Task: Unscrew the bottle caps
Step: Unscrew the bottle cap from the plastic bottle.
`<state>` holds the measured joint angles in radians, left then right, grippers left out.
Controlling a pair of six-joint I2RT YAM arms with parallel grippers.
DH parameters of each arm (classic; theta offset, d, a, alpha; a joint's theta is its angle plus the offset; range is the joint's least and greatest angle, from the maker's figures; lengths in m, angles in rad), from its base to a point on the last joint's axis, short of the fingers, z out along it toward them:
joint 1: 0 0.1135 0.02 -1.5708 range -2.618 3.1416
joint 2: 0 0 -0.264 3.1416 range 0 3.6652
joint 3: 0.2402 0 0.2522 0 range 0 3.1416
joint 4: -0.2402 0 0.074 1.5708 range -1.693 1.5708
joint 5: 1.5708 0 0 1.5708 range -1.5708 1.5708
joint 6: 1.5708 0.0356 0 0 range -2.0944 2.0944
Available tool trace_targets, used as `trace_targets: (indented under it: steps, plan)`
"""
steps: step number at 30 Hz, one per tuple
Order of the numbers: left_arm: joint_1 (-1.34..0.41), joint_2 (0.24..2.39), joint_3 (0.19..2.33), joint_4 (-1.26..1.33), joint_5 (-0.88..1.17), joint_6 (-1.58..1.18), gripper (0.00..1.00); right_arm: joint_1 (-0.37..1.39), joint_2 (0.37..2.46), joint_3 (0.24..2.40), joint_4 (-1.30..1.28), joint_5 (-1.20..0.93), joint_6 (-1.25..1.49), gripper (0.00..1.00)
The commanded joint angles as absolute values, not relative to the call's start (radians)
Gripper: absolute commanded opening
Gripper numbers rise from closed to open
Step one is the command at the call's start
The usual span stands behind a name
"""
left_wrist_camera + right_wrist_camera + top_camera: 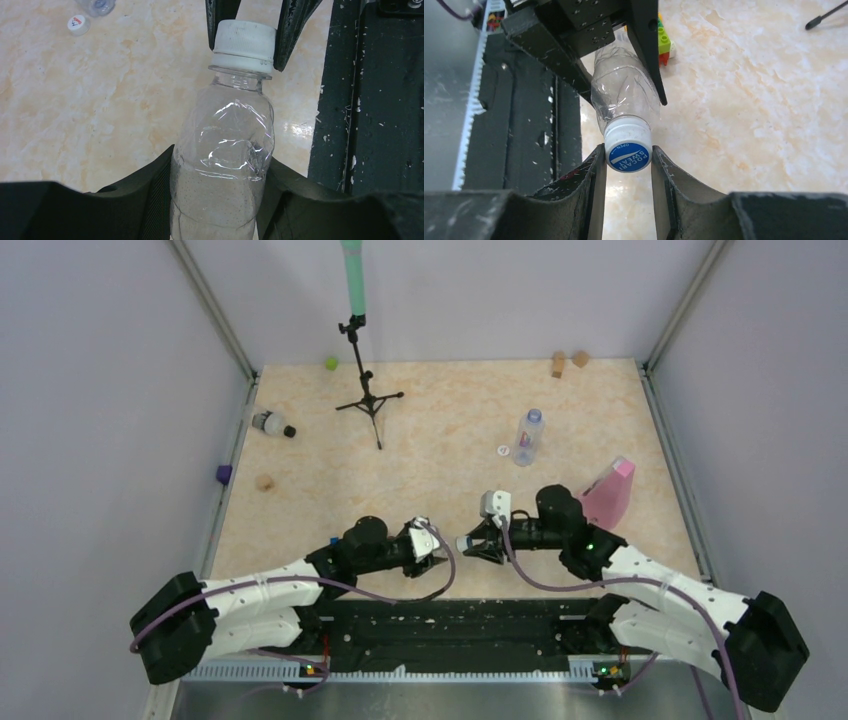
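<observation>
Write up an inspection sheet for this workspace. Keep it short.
Surface: beige marbled table; black base plate flecked white.
Job's things: held bottle, cap on; labelled bottle upright, apparently open, loose cap beside it; third bottle lying, black cap on.
Clutter: tripod, pink wedge, green ball, tan blocks, purple block, toy bricks.
Hands: left hand shut on the held bottle's body; right hand shut on its cap.
Cables: purple cables loop by both wrists; no snag seen.
Surroundings: plain walls, metal posts; nothing else seen.
</observation>
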<state>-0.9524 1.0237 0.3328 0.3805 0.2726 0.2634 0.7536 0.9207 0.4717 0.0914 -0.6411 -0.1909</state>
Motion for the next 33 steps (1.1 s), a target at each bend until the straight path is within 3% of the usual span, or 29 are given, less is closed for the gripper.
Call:
trace_targets:
  steps: [1,14,33]
  plan:
    - [-0.958,1.031,0.353,0.447,0.377,0.250,0.00,0.789,0.927,0.511,0.076,-0.680,-0.492,0.00]
    - [-0.954,1.062,0.379,0.408,0.379,0.259,0.00,0.790,0.759,0.375,0.153,-0.667,-0.841,0.00]
    - [-0.948,1.098,0.409,0.360,0.386,0.256,0.00,0.791,0.717,0.273,0.346,-0.567,-0.837,0.00]
